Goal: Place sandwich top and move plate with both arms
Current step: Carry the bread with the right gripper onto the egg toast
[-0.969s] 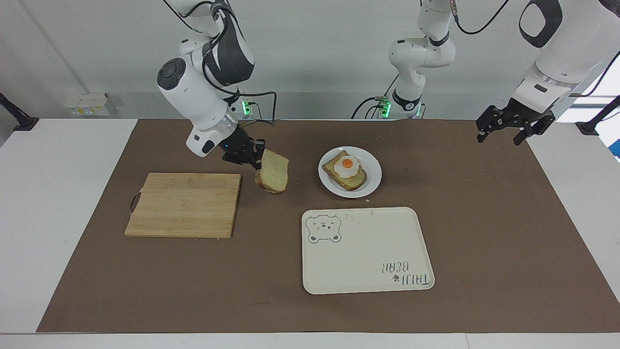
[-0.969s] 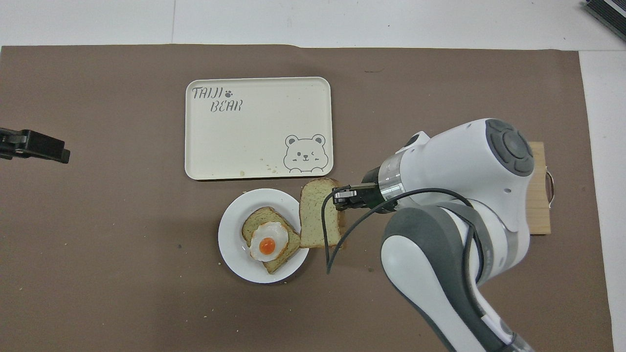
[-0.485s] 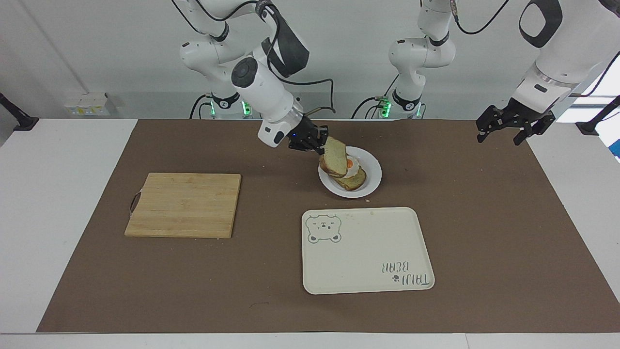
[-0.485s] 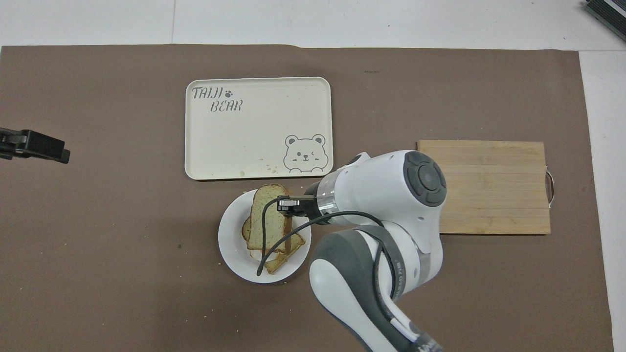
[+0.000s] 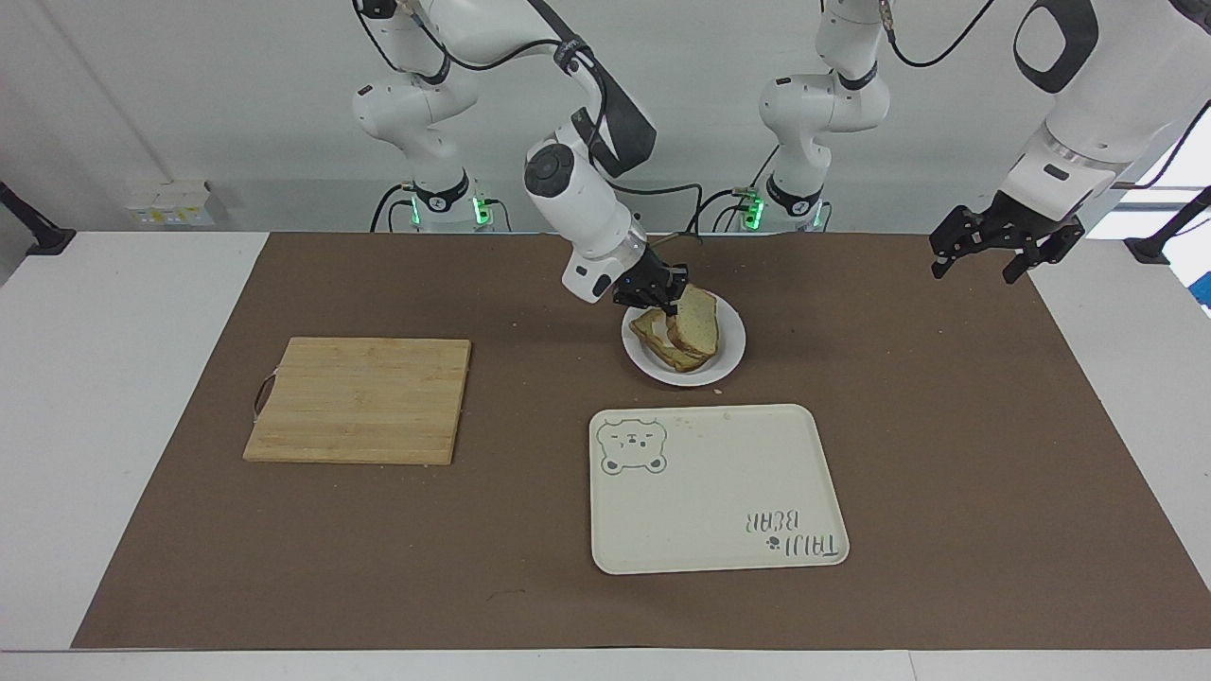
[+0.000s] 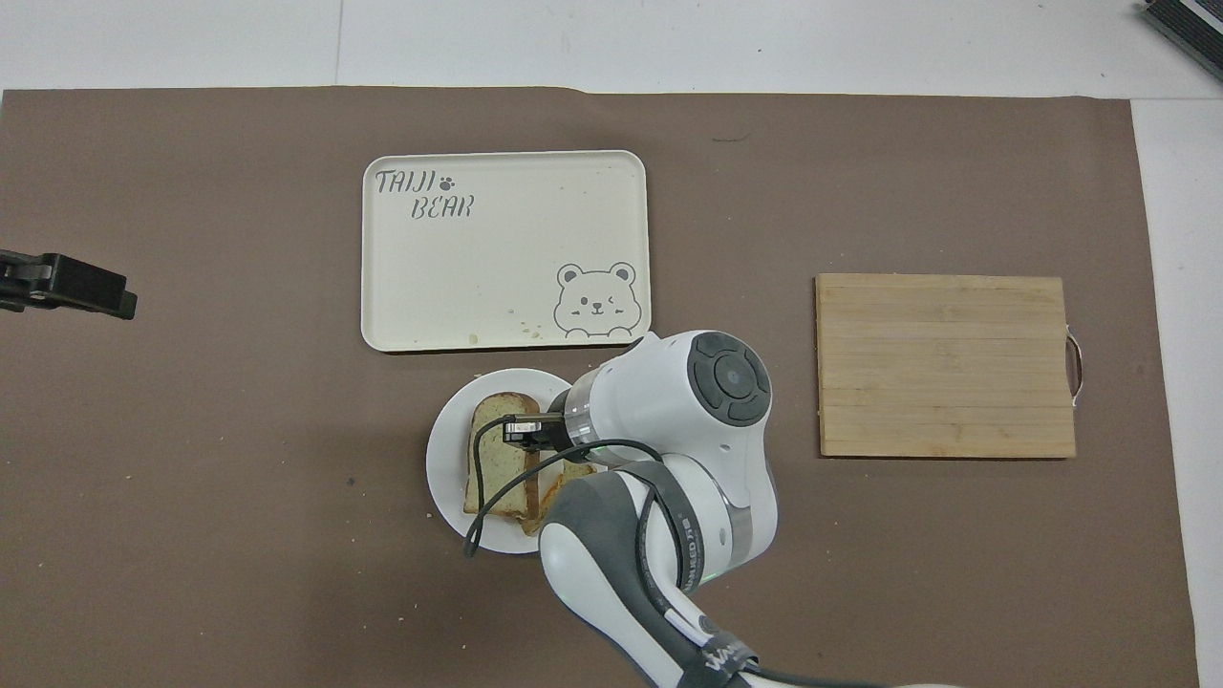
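Now my right gripper [image 5: 674,305], clamped on the bread slice [image 5: 695,322], has carried it from beside the cutting board [image 5: 359,399] onto the plate [image 5: 728,355], over the egg slice; my left gripper [image 5: 1005,248] waits, jaws spread.

I work in a robotics lab, not a kitchen: my two white jointed arms [image 5: 577,189] are bolted at the edge of a plain white table [image 5: 123,378] against a bare white wall [image 5: 236,95]. A flat brown mat [image 5: 946,426] covers the tabletop. Black cables [image 5: 719,203] trail from my bases, where small green lights [image 5: 481,208] glow, and a white socket box [image 5: 170,203] sits by the wall.
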{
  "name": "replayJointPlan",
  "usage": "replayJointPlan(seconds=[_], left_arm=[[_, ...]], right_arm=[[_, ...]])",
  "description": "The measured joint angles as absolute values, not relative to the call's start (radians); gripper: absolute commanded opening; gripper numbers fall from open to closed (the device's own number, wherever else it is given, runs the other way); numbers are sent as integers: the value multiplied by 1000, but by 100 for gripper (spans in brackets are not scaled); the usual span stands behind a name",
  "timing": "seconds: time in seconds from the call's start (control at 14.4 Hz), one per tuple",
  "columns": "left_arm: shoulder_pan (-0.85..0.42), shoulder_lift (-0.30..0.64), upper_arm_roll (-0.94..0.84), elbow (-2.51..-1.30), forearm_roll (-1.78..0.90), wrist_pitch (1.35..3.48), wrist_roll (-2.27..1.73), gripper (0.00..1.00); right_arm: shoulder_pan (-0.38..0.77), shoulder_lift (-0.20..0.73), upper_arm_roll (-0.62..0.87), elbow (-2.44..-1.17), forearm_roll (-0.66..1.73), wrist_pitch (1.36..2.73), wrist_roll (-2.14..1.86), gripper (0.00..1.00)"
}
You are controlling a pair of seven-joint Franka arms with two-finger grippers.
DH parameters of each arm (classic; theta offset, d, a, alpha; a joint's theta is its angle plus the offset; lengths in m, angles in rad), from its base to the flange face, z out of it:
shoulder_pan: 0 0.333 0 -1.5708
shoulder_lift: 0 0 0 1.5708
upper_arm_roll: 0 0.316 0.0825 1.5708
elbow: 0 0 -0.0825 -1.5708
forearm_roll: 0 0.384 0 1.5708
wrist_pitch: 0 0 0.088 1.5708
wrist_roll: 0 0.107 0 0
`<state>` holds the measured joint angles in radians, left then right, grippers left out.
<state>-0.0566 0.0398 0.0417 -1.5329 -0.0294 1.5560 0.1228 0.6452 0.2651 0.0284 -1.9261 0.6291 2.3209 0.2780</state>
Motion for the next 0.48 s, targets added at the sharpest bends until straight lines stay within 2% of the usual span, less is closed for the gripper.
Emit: replayJointPlan(seconds=[0.35,0.42,0.48], left_arm=[[-57,40,42,-1533,-29,1556,123,100],[-57,40,42,-1533,-29,1556,123,100],[-57,40,42,-1533,-29,1556,123,100]], right_arm=[[645,274,23,-1954,629,2360,209,0],[643,274,21,-1955,629,2360,199,13],[640,275,17,-1955,629,2363,193,84]])
